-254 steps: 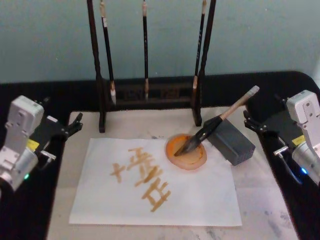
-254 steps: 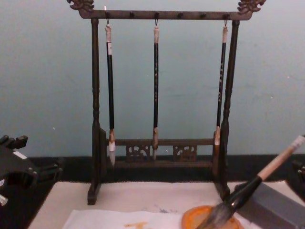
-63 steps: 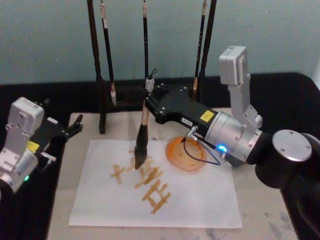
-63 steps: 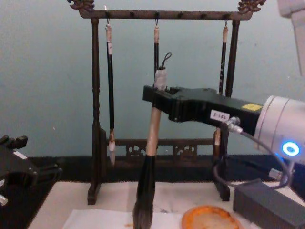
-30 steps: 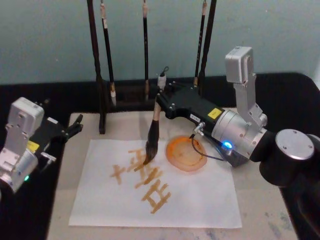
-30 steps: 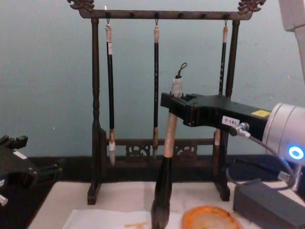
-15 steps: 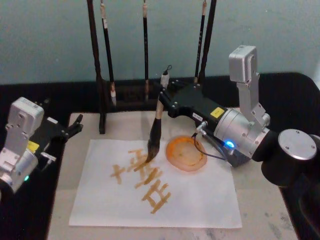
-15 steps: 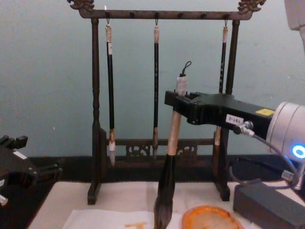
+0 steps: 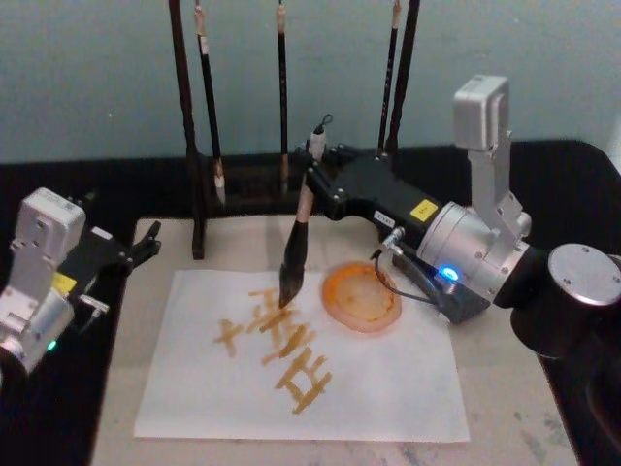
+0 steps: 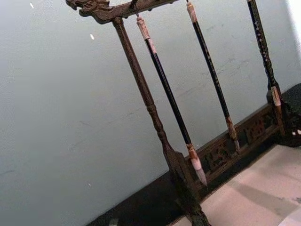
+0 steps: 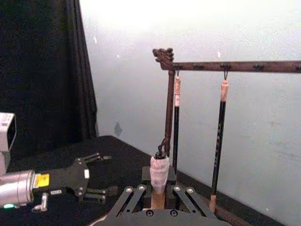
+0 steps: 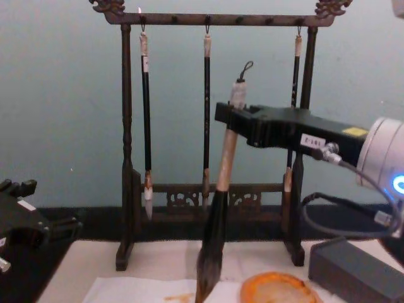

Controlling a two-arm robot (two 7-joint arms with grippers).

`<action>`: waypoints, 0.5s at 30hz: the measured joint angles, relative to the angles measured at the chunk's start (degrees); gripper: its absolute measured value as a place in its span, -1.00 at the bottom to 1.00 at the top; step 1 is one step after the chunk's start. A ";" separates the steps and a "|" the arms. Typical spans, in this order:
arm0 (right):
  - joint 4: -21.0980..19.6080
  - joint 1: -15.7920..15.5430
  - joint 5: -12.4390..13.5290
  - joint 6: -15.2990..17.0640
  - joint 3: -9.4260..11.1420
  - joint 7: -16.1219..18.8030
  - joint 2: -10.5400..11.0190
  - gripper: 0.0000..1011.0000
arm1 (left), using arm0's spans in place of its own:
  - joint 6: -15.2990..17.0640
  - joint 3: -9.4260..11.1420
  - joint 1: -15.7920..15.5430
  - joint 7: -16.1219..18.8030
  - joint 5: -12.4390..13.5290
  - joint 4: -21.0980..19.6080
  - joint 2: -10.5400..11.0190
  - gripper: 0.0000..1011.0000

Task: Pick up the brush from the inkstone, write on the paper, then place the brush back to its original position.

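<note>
My right gripper is shut on the pale upper handle of the brush, above the back of the paper. The brush tilts, and its dark tuft points down at the topmost orange strokes; whether it touches the sheet I cannot tell. From the chest the brush leans left under the black gripper. In the right wrist view the handle's top sticks up between the fingers. The dark grey inkstone sits at the right, next to a round orange dish. My left gripper stays parked at the left, open.
A dark wooden rack with three slim hanging brushes stands behind the paper. A cream mat lies under the paper on a black table. The right arm's body reaches across the right side.
The right gripper has lifted the brush from the orange dish and carried it left to above the topmost strokes. In the last half second it rose a little and the brush tilted more.
</note>
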 joint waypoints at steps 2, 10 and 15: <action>-0.59 0.02 0.26 0.09 0.12 0.03 0.12 -0.66 | 0.00 0.00 0.00 0.00 0.00 0.00 0.00 1.00; -1.80 0.21 1.27 0.33 0.45 0.02 0.55 -0.66 | 0.00 0.00 0.00 0.00 0.00 0.00 0.00 1.00; -2.11 0.24 1.38 0.46 0.42 -0.03 0.85 -0.66 | 0.00 0.00 0.00 0.00 0.00 0.00 0.00 1.00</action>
